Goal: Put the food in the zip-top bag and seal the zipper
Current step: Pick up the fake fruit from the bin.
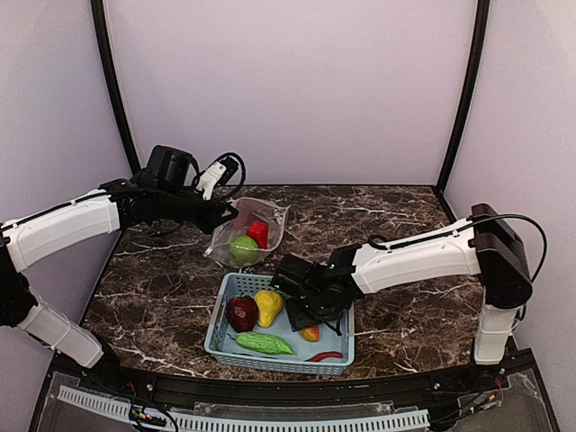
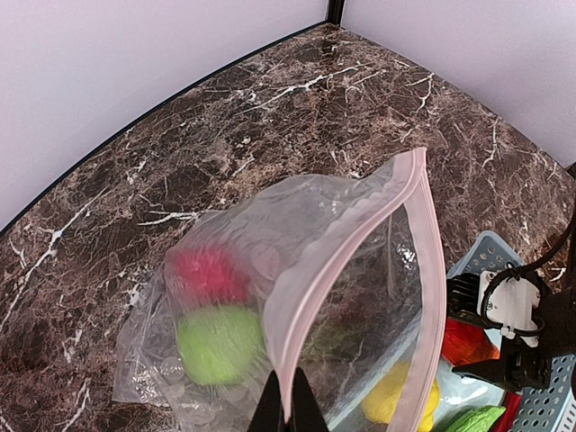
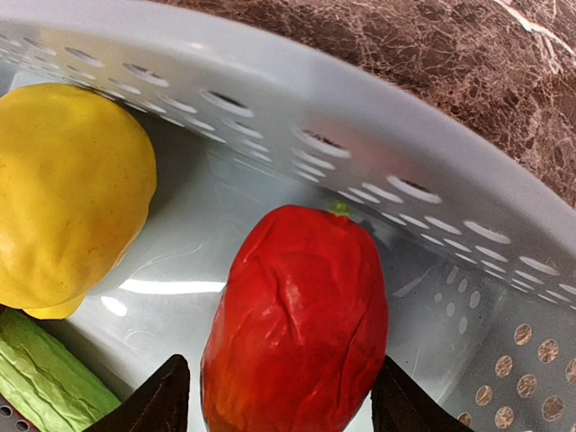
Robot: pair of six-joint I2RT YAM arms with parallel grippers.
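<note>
The step in hand is lifting the orange-red pepper piece (image 3: 297, 306) out of the light blue basket (image 1: 219, 328). The right fingers (image 1: 310, 317) reach down into the basket and stand spread, one on each side of that piece, not clenched on it. Whether their pads touch its skin cannot be told.

The left fingers (image 2: 288, 412) are pinched on the pink zipper (image 2: 355, 247) edge of the zip-top bag (image 1: 270, 220), lifting one lip so the mouth gapes toward the basket. A red piece (image 2: 205, 273) and a lime-green piece (image 2: 219, 342) lie inside the bag. The yellow pepper (image 1: 267, 306), dark red piece (image 1: 241, 312), cucumber (image 1: 264, 343) and chilli (image 1: 326, 356) lie in the basket on the table (image 1: 396, 207).

The piece looks smooth and rounded, so an off-centre squeeze would likely squirt it sideways; the right fingers should close squarely across its widest part. It sits near the basket wall, so a straight lift clear of the rim should come before any swing toward the bag. The left fingers do best holding the lip high and steady, and the release should come low inside the mouth.
</note>
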